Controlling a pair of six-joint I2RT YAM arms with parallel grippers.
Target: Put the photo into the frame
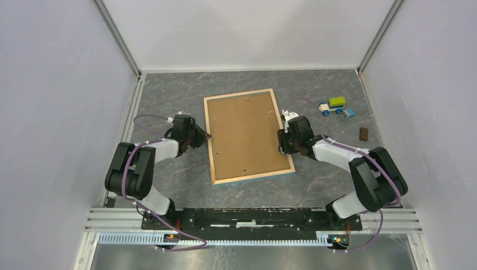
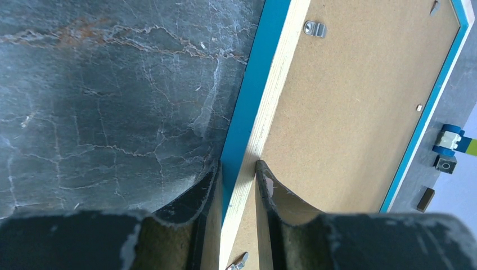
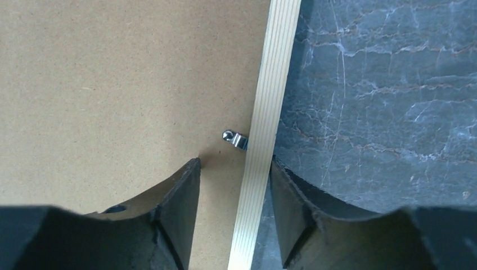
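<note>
Fingertips [image 2: 275,191] of the left gripper [image 2: 239,166] pinch the left long side of the frame [image 2: 275,95]. One finger presses the bright blue outer edge and the other presses the inner side of the light wood rim, so this gripper is clamped on the frame. The right gripper [image 3: 236,163] straddles the opposite long side with its jaws parted. Its inner finger sits over the brown backing board [image 3: 112,84] with a clear gap to the rim. Its outer finger is just beside the rim's outer edge, so this gripper grips nothing. A small metal clip [image 3: 235,138] sits on the backing board just ahead of the right gripper, touching the wood rim.

Seen from above, the frame lies back-up in the middle of the dark marbled table [image 1: 169,101], long sides running away from the arms, turned slightly anticlockwise. The backing board fills its opening, and a strip of blue shows along the near edge. The two arms reach in from either side, the left meeting the frame about halfway along its length, the right closer to the near end.

To the far right, well apart from the frame, are a small toy car [image 1: 332,106] built of bricks, a loose blue brick [image 1: 349,113] just beside it, and a dark brown block [image 1: 364,133] nearer the right wall.
</note>
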